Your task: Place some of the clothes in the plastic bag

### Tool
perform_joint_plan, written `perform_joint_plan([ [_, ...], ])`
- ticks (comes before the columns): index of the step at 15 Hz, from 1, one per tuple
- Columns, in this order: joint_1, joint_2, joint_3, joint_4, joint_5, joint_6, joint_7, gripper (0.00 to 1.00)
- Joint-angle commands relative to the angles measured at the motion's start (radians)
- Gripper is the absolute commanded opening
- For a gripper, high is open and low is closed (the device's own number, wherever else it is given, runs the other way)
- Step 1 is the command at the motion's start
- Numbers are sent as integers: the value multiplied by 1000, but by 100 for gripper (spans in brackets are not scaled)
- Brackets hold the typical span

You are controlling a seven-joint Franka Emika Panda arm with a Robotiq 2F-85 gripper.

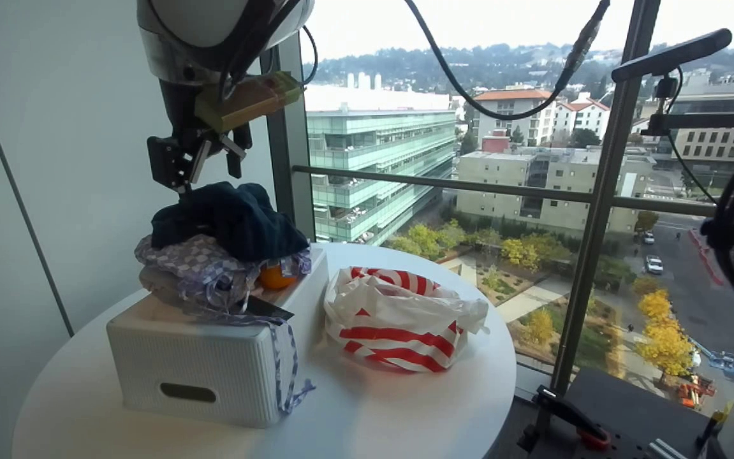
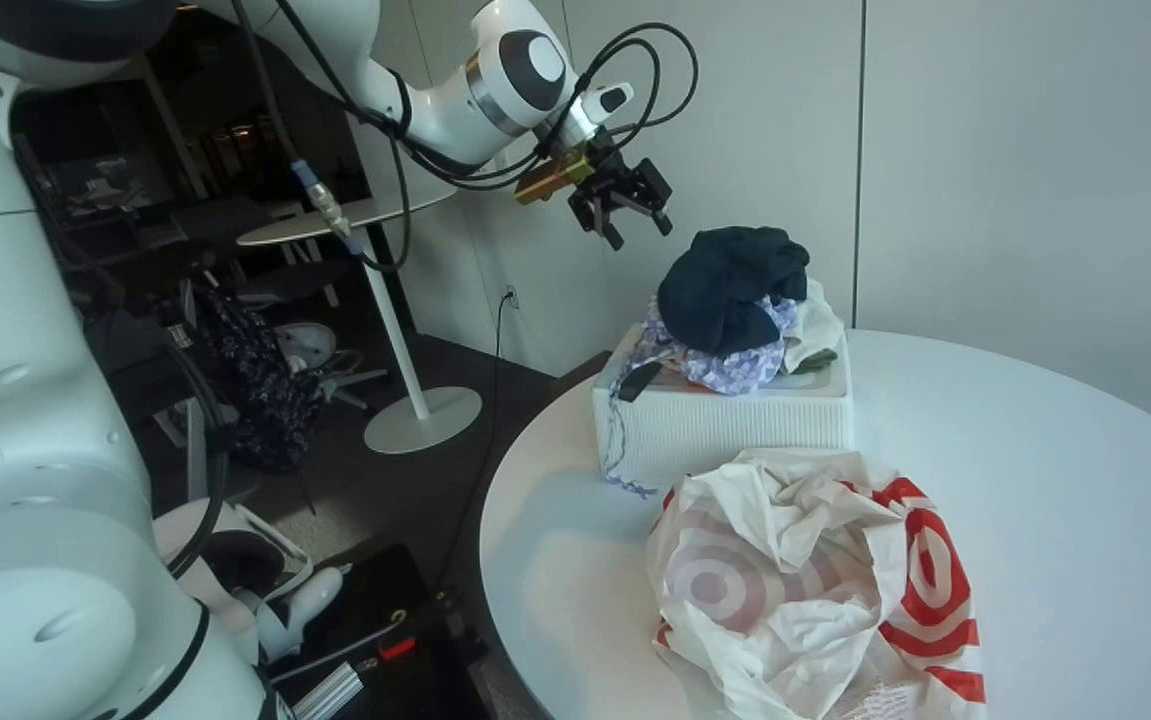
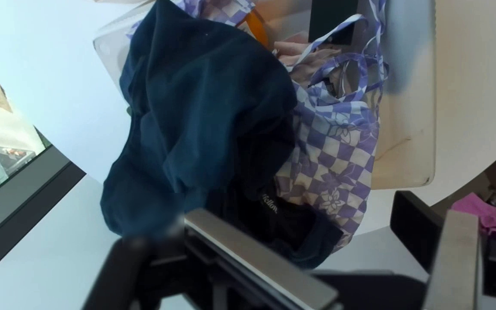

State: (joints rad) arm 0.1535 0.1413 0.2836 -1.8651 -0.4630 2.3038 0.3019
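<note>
Gripper, fingers spread apart, points down at upper center of an exterior view. The white arm reaches in from the upper left, its wrist angled down toward the right. Below and right of the fingertips, a dark blue garment tops a checkered cloth on a white box. The plastic bag, mouth gaping, sits on the round table at lower right.
</note>
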Motion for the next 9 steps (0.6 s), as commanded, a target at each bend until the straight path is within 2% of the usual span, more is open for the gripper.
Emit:
perform_joint_plan([
  [1,54,98,-77,96,-39,21,42,100],
  [9,136,201,-202,195,-104,30,196,100],
])
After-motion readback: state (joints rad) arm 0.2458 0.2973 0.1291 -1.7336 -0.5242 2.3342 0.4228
